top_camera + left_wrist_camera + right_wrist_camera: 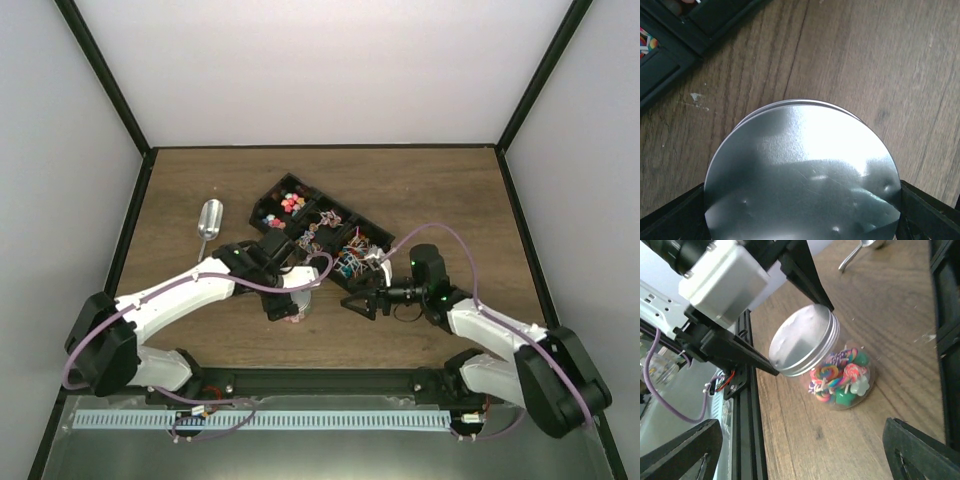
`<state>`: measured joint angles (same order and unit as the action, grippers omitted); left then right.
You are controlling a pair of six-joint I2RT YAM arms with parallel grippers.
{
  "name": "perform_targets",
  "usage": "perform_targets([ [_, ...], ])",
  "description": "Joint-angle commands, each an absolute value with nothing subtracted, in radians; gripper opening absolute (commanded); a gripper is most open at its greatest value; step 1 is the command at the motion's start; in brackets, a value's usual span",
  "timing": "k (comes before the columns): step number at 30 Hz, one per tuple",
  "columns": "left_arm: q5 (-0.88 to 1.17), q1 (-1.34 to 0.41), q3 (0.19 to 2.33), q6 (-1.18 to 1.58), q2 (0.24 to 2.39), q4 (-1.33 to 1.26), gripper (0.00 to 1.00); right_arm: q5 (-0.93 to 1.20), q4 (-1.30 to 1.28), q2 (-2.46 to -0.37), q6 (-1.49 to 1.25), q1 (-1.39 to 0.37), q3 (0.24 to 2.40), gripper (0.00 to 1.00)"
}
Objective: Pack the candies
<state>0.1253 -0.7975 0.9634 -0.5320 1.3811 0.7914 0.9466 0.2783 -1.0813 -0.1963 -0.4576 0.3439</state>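
Nearer arm: left gripper (802, 200), spread astride lid (800, 165) from above; contact unclear.
Other arm: right gripper (361, 305), spread, empty, jar (866, 386) leftward.
Axis: upright; candies (832, 375) inside.

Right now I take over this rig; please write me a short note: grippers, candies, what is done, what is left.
The left gripper has its fingers on either side of the silver lid; clamped or not, I cannot tell. The right gripper is open and empty, beside the jar.
The jar stands on the table, lid on, candies inside. More candies lie in the black tray; a metal scoop lies left of it.
Done: jar loaded and covered. Left: probably check the lid is tight, then let go.
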Motion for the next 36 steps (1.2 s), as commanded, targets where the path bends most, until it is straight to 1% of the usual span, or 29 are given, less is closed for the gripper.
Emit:
perform_targets([
  [1,0.136,-0.787,0.919,-0.695,1.357,0.886,0.85,1.018,0.347,-1.179,-0.185,-0.488,0.369,0.88],
  [5,0.184,-0.785,0.913,-0.825,1.322,0.875,0.92,1.026,0.41,-1.249,-0.188,-0.506,0.371,0.78],
  [8,0.175,-0.783,0.911,-0.874,1.319,0.837,0.94,1.021,0.494,-1.276,-0.204,-0.529,0.348,0.77],
  [11,0.178,-0.776,0.92,-0.862,1.314,0.818,0.96,0.963,0.603,-1.3,-0.228,-0.575,0.32,0.8],
  [13,0.207,-0.774,0.928,-0.815,1.294,0.824,1.0,0.895,0.683,-1.3,-0.231,-0.617,0.29,0.85],
  [15,0.259,-0.772,0.94,-0.764,1.271,0.848,1.0,0.815,0.754,-1.302,-0.217,-0.663,0.254,0.88],
  [16,0.28,-0.772,0.94,-0.738,1.26,0.854,1.0,0.784,0.795,-1.308,-0.212,-0.685,0.229,0.93],
  [17,0.292,-0.772,0.94,-0.712,1.25,0.857,1.0,0.747,0.838,-1.313,-0.209,-0.712,0.206,0.96],
  [19,0.299,-0.772,0.945,-0.663,1.242,0.862,1.0,0.656,0.932,-1.329,-0.198,-0.766,0.168,0.99],
  [23,0.293,-0.761,0.949,-0.557,1.231,0.847,1.0,0.543,1.16,-1.437,-0.179,-0.849,0.127,1.0],
  [26,0.302,-0.753,0.939,-0.528,1.203,0.838,1.0,0.452,1.294,-1.543,-0.157,-0.902,0.148,1.0],
  [30,0.263,-0.74,0.93,-0.51,1.175,0.83,1.0,0.364,1.403,-1.665,-0.173,-0.937,0.196,1.0],
  [36,0.268,-0.733,0.936,-0.519,1.181,0.867,1.0,0.305,1.54,-1.815,-0.089,-0.98,0.206,1.0],
])
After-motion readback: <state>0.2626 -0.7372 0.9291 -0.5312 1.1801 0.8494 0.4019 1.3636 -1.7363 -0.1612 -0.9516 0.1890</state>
